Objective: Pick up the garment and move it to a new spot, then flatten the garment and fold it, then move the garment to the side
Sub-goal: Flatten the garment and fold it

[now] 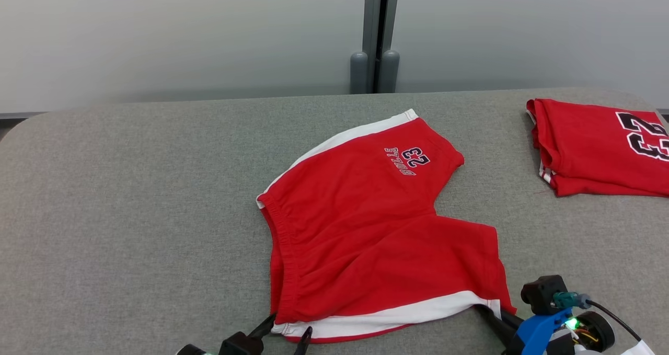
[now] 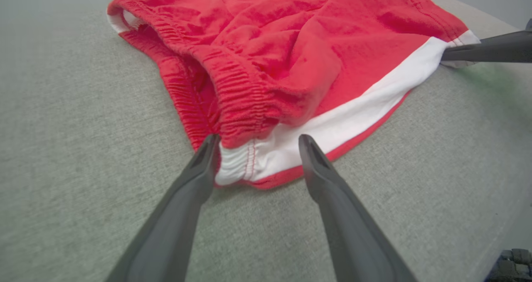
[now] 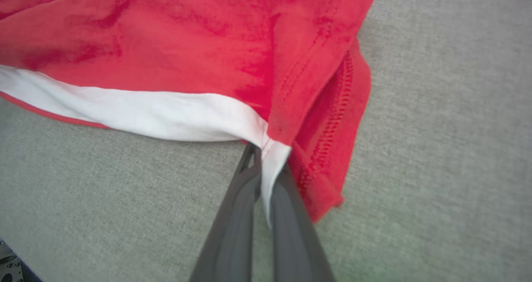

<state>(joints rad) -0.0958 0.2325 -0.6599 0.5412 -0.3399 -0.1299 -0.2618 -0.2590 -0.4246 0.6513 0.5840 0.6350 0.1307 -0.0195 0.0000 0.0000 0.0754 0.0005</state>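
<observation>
The head camera is looking down and forward across the grey table point(image 1: 104, 214). Both wrist cameras are sitting low and close at the near edge of the red shorts point(image 1: 366, 224), sharing the white stripe point(image 2: 365, 103).

Soft light is falling from above on the grey table point(image 1: 130, 214), leaving a thin shadow under the near hem of the red shorts point(image 1: 366, 229). Behind the shorts, the wall point(image 1: 183, 31) is fading to haze. In the left wrist view the table is bowing around the shorts and a green glow point(image 2: 490, 80) is smearing beside them; the right wrist view is running soft.
</observation>
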